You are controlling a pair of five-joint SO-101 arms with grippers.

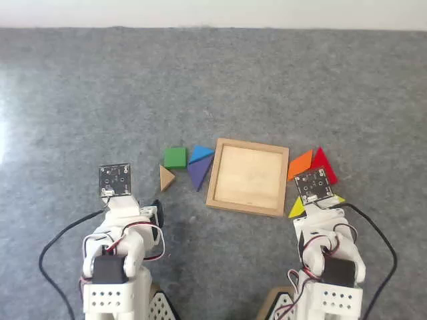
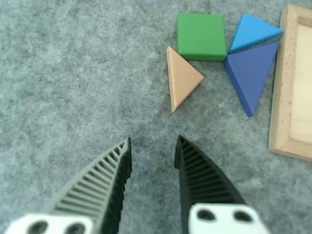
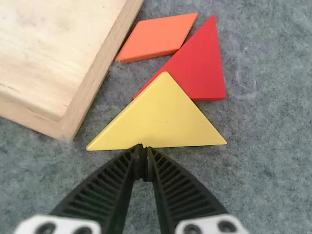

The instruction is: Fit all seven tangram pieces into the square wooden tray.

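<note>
My right pincer (image 3: 142, 146), shut and empty, sits at the near edge of the yellow triangle (image 3: 158, 119), likely to push it toward the tray (image 3: 92, 83); my left pincer (image 2: 153, 139) hangs part-open, empty.

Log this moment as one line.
wooden tray: empty | left gripper: open, short of tan triangle | right gripper: shut, at yellow triangle

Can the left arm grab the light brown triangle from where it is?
Probably yes. The left gripper is open and the light brown triangle lies just ahead, with only bare grey mat between them.
</note>
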